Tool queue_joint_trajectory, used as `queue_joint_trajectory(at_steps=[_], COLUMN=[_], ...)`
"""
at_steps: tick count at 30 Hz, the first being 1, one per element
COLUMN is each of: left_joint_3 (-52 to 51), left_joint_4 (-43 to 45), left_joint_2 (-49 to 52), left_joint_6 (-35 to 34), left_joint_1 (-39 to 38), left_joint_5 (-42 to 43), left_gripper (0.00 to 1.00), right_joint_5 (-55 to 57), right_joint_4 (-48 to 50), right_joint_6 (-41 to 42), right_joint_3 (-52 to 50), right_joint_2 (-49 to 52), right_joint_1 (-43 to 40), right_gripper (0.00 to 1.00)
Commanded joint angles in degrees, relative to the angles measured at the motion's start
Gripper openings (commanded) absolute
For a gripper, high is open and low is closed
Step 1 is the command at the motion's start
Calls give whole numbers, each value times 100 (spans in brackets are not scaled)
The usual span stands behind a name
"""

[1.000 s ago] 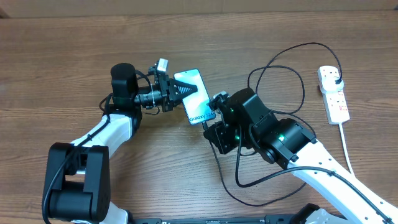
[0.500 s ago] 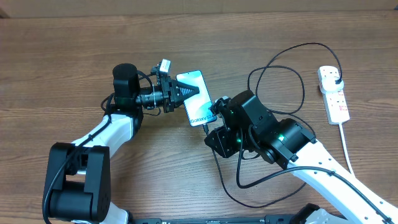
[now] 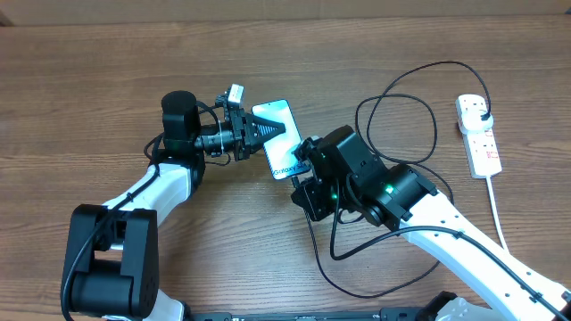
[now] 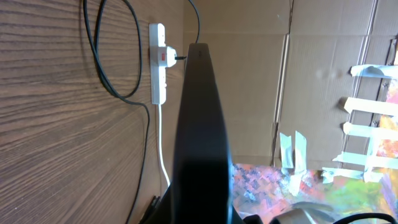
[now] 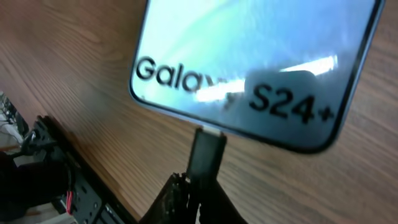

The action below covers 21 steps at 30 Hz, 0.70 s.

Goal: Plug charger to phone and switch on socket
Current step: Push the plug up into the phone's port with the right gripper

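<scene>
My left gripper (image 3: 259, 132) is shut on the phone (image 3: 279, 141), holding it by its far end; its light blue-teal screen reads "Galaxy S24+" (image 5: 249, 56). In the left wrist view the phone shows edge-on as a dark slab (image 4: 199, 124). My right gripper (image 3: 303, 174) is shut on the charger's connector tip (image 5: 206, 152), which touches the phone's bottom edge at the port. The black charger cable (image 3: 419, 116) loops across the table to its plug head (image 3: 483, 113), seated in the white socket (image 3: 477, 135). The socket also shows in the left wrist view (image 4: 158, 62).
The wooden table (image 3: 89, 71) spreads around both arms. The socket's thick white cord (image 3: 496, 214) runs toward the front right edge. Loose cable loops (image 3: 343, 263) lie under my right arm. Cardboard walls (image 4: 311, 74) stand beyond the table.
My right gripper has moved a little down and left with the connector, bringing its tip against the phone's bottom edge. The left gripper and phone have barely shifted.
</scene>
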Motion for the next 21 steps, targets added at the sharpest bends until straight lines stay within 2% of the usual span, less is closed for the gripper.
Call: queue_joint_trajectory(at_steps=[1, 3, 6, 16, 21], left_joint_3=[85, 85, 85, 85, 85], left_joint_4=[42, 42, 42, 50, 343], left_joint_2=[4, 4, 4, 4, 4], left_joint_6=[341, 562, 831, 857, 957], left_joint_1=[-20, -20, -20, -278, -398], left_joint_5=[243, 345, 522, 876, 1207], left_gripper=[4, 4, 4, 4, 4], right_joint_5=[13, 13, 17, 15, 9], right_joint_4=[168, 256, 328, 844, 1279], right_joint_6=[2, 2, 0, 4, 291], right_joint_3=[0, 0, 0, 7, 87], right_joint_2=[37, 37, 37, 37, 35], right_joint_1=[-4, -4, -4, -4, -9], right_gripper=[8, 4, 4, 4, 4])
